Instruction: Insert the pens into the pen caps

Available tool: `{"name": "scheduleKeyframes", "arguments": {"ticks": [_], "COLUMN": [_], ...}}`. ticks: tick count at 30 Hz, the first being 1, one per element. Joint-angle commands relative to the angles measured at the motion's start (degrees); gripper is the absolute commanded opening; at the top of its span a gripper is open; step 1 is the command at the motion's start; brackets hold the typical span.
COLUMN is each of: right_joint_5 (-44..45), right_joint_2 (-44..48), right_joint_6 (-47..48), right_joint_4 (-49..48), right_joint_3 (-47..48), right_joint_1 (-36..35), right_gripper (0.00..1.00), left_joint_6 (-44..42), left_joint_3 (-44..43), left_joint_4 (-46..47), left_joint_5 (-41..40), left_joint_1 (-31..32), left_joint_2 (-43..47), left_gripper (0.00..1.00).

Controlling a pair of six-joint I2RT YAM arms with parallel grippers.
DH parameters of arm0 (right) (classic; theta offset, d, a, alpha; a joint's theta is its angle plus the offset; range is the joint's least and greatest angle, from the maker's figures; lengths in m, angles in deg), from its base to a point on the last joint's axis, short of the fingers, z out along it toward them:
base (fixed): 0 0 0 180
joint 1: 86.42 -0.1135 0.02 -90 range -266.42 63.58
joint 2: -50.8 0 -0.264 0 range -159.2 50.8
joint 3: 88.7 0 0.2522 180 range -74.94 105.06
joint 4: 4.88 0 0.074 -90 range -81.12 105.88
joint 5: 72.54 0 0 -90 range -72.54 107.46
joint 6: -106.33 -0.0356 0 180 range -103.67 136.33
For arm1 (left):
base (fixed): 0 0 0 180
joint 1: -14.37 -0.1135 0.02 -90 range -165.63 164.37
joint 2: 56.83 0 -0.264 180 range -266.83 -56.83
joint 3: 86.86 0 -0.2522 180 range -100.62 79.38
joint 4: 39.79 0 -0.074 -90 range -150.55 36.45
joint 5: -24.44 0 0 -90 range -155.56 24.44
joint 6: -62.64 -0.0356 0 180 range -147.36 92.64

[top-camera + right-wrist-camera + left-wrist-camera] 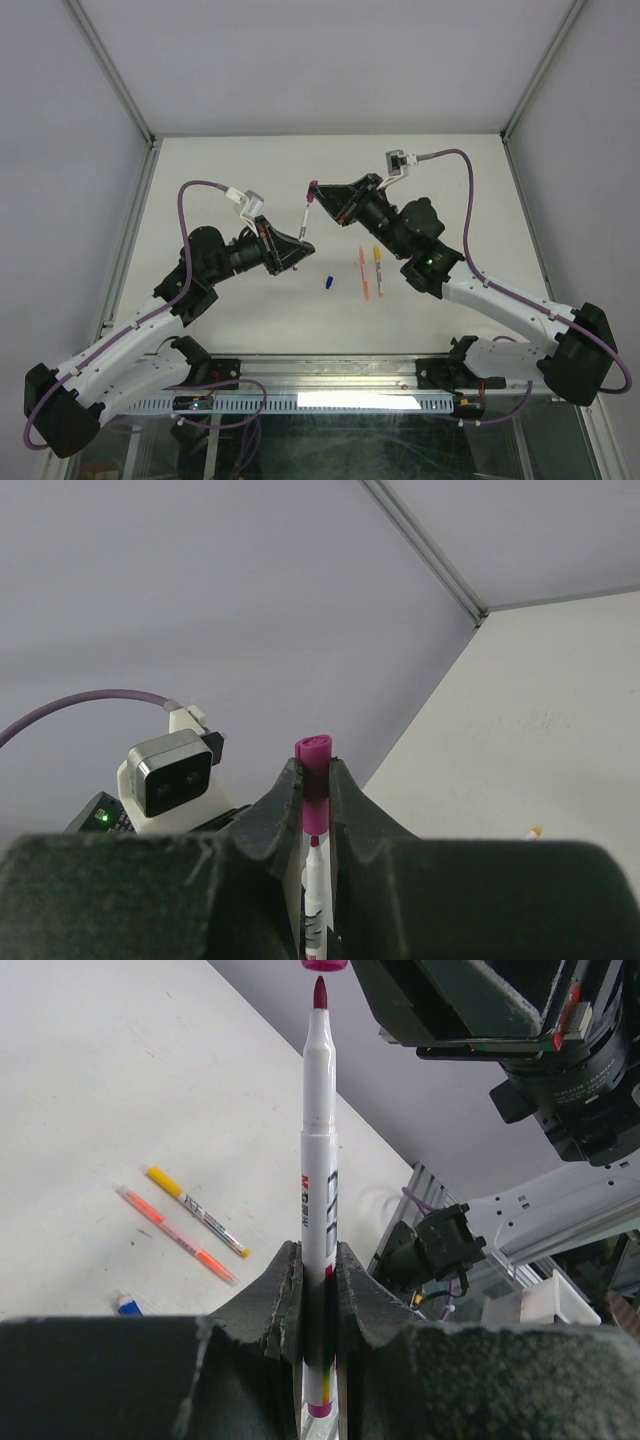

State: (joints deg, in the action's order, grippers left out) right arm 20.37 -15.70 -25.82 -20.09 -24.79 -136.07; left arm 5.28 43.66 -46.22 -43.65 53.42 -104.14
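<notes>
Our left pincer (320, 1257) pinches a pen (320, 1140); our right pincer (314, 775) pinches a purple cap (313, 748) just at its tip, above the table (220, 200), where we see an orange pen (364, 274), a yellow pen (378, 270) and a blue cap (329, 282) lying.

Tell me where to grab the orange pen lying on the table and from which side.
Take the orange pen mid-barrel, from straight above, fingers closing across its width: it lies flat, pointing roughly near to far. The yellow pen lies close on its right, so that finger has little room; the left side looks freer.
</notes>
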Motion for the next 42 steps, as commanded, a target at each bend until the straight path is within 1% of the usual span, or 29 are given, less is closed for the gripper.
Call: {"name": "scheduleKeyframes", "arguments": {"ticks": [1,19,30,42], "right_joint_5": [-1.5,-4.1,-4.3,-9.7], "right_joint_2": [0.7,-0.2,-1.0,-1.4], "right_joint_6": [-0.4,-1.7,-0.2,-2.7], "right_joint_4": [-1.6,-0.4,1.1,1.5], "right_joint_3": [2.1,2.1,1.7,0.4], "right_joint_1": [-0.2,-0.2,-0.2,-0.9], "right_gripper": [0.00,0.00,0.00,0.01], "left_joint_6": [0.0,0.0,-0.1,-0.2], "left_joint_3": [0.0,0.1,0.0,-1.0], "left_joint_4": [3.0,2.9,2.8,3.3], "left_joint_5": [-1.1,-1.7,-2.2,-7.0], "left_joint_1": [0.4,0.4,0.4,0.3], "left_joint_2": [1.1,1.7,2.3,2.5], "left_gripper": [0.00,0.00,0.00,0.00]}}
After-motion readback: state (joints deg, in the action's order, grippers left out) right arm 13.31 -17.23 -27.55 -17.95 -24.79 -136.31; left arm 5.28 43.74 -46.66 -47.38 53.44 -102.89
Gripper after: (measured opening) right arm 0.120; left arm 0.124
